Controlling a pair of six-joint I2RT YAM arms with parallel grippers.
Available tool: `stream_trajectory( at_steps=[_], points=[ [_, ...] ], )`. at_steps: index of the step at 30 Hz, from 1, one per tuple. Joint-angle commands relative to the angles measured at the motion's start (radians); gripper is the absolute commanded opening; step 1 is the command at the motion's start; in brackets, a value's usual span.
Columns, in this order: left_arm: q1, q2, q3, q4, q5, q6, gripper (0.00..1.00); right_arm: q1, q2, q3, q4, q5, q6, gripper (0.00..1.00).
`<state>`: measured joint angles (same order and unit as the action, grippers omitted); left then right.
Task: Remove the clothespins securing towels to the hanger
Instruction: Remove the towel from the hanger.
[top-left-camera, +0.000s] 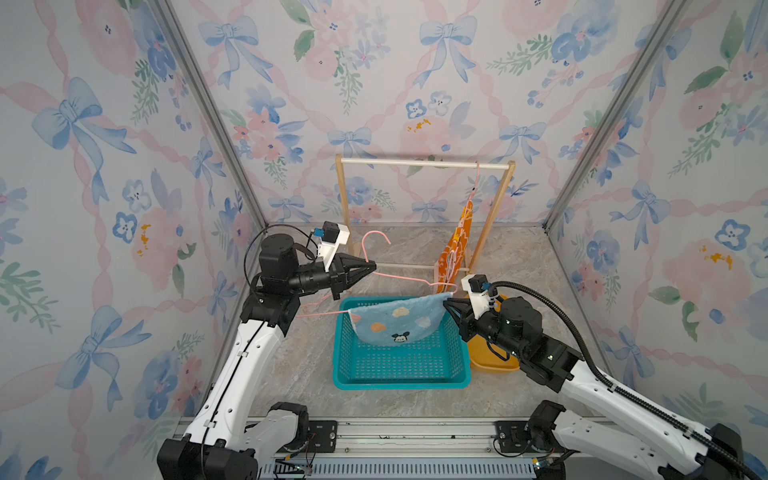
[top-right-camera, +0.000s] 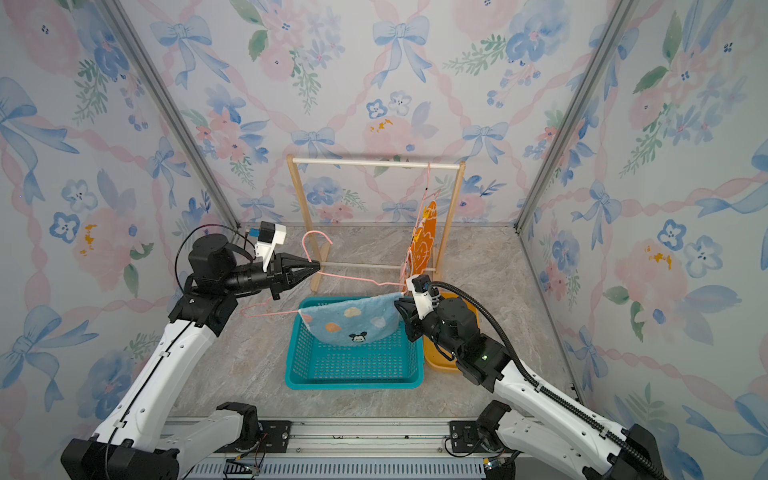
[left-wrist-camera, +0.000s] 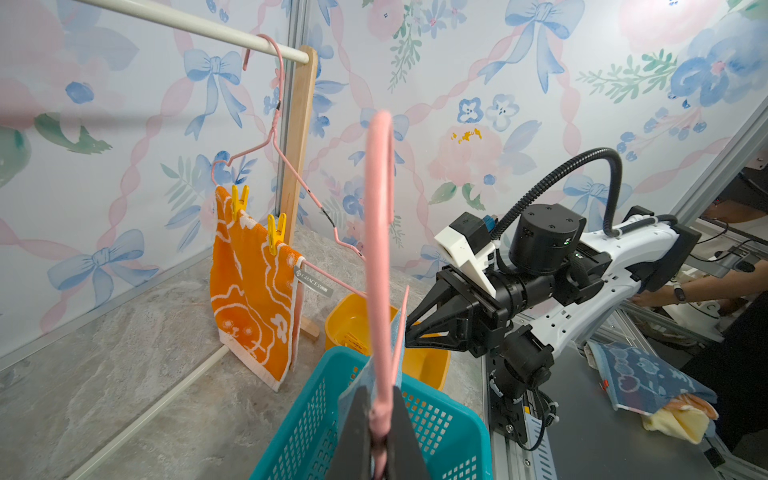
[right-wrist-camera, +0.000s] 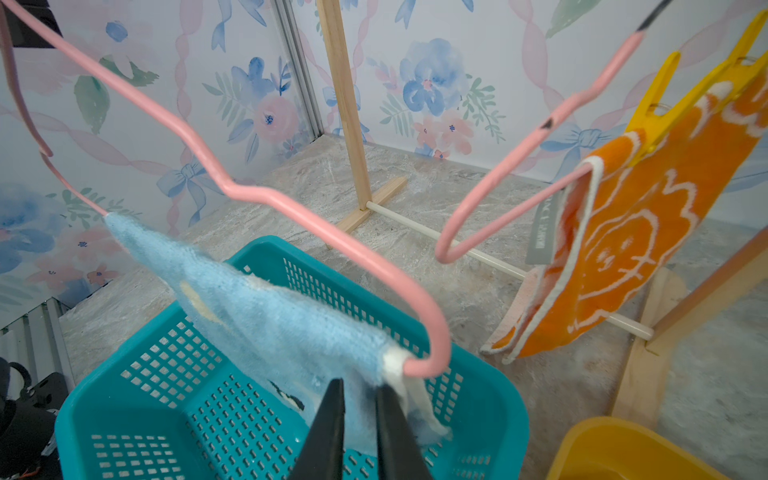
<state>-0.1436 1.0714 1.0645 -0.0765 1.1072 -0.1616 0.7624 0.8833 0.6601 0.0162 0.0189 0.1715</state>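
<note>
My left gripper (top-left-camera: 372, 266) (left-wrist-camera: 379, 399) is shut on a pink wire hanger (top-left-camera: 399, 277) (left-wrist-camera: 379, 249) just below its hook, holding it over the teal basket. A light blue spotted towel (top-left-camera: 395, 322) (right-wrist-camera: 270, 316) drapes over the hanger's lower bar. At the towel's right corner my right gripper (top-left-camera: 446, 303) (right-wrist-camera: 360, 384) is closing on the blue cloth, beside the hanger's bend. An orange towel (top-left-camera: 455, 245) (left-wrist-camera: 249, 291) hangs from a second pink hanger (left-wrist-camera: 274, 137) on the rack, pinned by two yellow clothespins (left-wrist-camera: 240, 201) (left-wrist-camera: 276, 232).
The teal basket (top-left-camera: 399, 380) sits mid-table under the blue towel. A yellow bin (top-left-camera: 494, 365) (left-wrist-camera: 349, 320) stands to its right, under my right arm. The wooden rack (top-left-camera: 424, 163) stands at the back. Folded cloths (left-wrist-camera: 648, 374) lie beyond the rail.
</note>
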Motion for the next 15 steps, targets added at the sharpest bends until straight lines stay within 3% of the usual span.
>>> stream_trajectory(
  at_steps=[1, 5, 15],
  points=[
    [-0.004, -0.014, 0.012, 0.018, 0.002, 0.0, 0.0, 0.012, 0.004, 0.039, -0.016, 0.034, -0.013, 0.2],
    [-0.004, -0.014, 0.014, 0.018, 0.002, 0.0, 0.0, 0.012, 0.0, 0.047, -0.04, 0.063, -0.007, 0.28],
    [-0.002, -0.014, 0.013, 0.019, 0.003, -0.001, 0.0, 0.012, -0.017, 0.033, -0.033, 0.093, -0.004, 0.26]
  ],
)
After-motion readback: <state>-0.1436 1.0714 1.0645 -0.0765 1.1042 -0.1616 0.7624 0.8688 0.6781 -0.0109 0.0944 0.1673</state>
